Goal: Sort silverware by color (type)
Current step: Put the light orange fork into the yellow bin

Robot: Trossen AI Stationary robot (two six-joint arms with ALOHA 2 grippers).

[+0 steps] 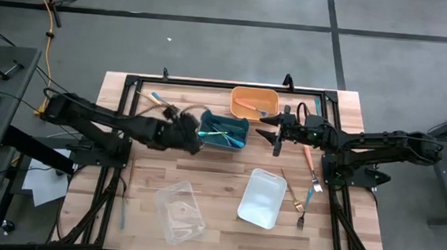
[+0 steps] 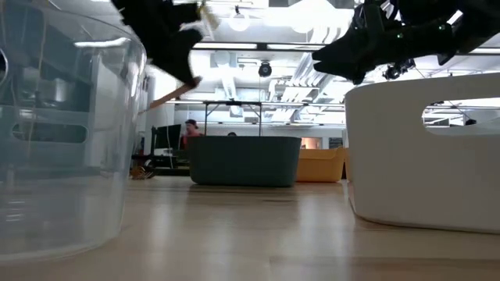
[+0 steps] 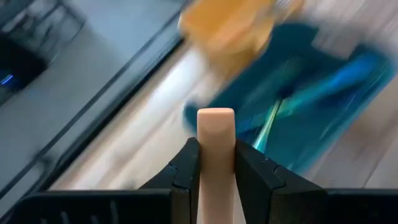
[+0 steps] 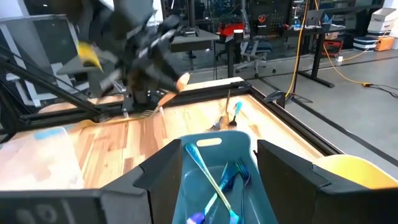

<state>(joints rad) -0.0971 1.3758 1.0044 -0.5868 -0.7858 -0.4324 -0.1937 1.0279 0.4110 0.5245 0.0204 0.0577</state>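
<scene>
Left gripper [image 3: 216,163] grips a salmon-handled utensil [image 3: 216,134] beside the teal bin [image 1: 225,131] holding teal silverware [image 4: 211,177]; right gripper [image 1: 273,129], jaws wide and empty, hovers between teal and orange bin [image 1: 254,103].

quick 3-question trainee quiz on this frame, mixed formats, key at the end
1. True or false: the left gripper is shut on a salmon-handled utensil.
2. Which bin sits below the open right gripper? A) clear B) teal C) white
3. Fill in: the orange bin sits at the table's ___ edge in the high view.

Key: 1 true; 2 B; 3 far (top)
</scene>
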